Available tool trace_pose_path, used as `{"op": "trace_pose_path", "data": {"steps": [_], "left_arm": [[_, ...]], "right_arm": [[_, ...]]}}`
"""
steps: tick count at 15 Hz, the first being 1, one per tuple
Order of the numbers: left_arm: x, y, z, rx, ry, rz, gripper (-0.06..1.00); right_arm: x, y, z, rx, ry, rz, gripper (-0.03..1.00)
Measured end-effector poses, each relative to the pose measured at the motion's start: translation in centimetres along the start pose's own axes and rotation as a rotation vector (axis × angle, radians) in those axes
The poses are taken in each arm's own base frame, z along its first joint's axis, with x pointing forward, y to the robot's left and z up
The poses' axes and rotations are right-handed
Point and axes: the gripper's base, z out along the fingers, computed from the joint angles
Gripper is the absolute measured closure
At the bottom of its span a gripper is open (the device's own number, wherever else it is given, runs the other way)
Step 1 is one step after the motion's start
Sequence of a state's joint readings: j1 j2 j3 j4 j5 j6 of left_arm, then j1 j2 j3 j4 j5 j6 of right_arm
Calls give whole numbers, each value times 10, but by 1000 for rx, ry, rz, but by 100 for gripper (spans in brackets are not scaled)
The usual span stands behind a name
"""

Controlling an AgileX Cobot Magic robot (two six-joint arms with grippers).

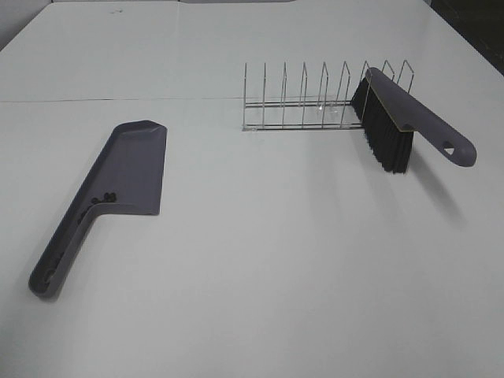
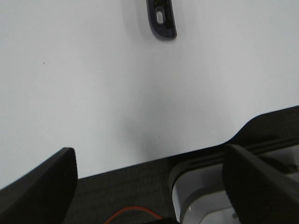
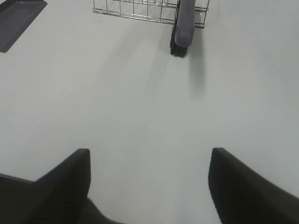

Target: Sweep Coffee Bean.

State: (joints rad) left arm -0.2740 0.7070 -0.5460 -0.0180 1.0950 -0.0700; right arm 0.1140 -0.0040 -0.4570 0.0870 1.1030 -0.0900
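Coffee beans (image 1: 102, 198) were gathered in the dustpan (image 1: 126, 169) near its handle, well apart from both grippers. The left gripper (image 2: 149, 186) and right gripper (image 3: 149, 182) were held open over bare table (image 1: 276, 260). The brush (image 1: 402, 118) was propped in the wire rack (image 1: 307, 102).

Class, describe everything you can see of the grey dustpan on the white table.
The grey plastic dustpan lies flat on the white table, left of the wire rack. It has a shallow rectangular pan with raised side walls and a long handle ending in a hanging hole, visible in the left wrist view. A few dark coffee beans sit inside, near the handle. No gripper touches it.
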Motion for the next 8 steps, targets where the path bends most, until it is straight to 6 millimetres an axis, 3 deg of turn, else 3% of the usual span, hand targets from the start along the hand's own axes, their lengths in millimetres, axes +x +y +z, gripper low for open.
{"op": "trace_pose_path", "data": {"steps": [2, 4, 8], "left_arm": [[29, 2, -31, 22, -269, 4, 17], [51, 3, -49, 34, -451, 8, 17], [85, 6, -66, 49, -687, 15, 18]], "right_arm": [[0, 0, 0, 0, 0, 0, 29], [0, 0, 0, 0, 0, 0, 29], [0, 0, 0, 0, 0, 0, 29]]}}
